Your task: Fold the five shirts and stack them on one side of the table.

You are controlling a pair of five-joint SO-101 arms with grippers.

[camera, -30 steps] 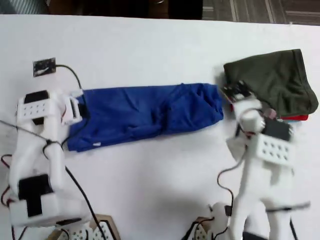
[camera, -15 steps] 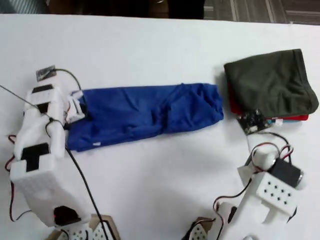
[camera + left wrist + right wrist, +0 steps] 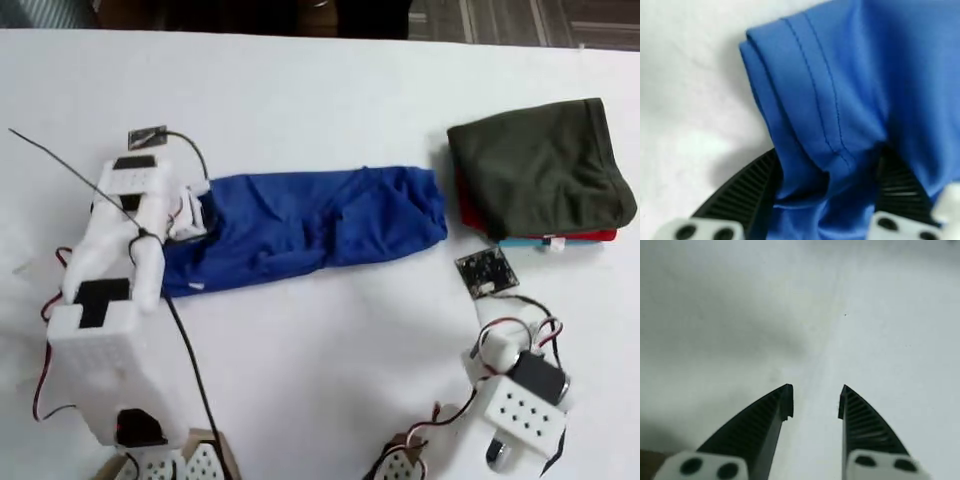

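My left gripper (image 3: 830,156): clamped on the hem at one end of the blue shirt (image 3: 310,225), cloth bunched between the fingers. My right gripper (image 3: 815,390): partly open, empty, over bare table (image 3: 300,90), well apart from the blue shirt. Blue shirt: long folded strip. Stack: olive shirt (image 3: 545,165) on top, just beside the blue shirt's free end.
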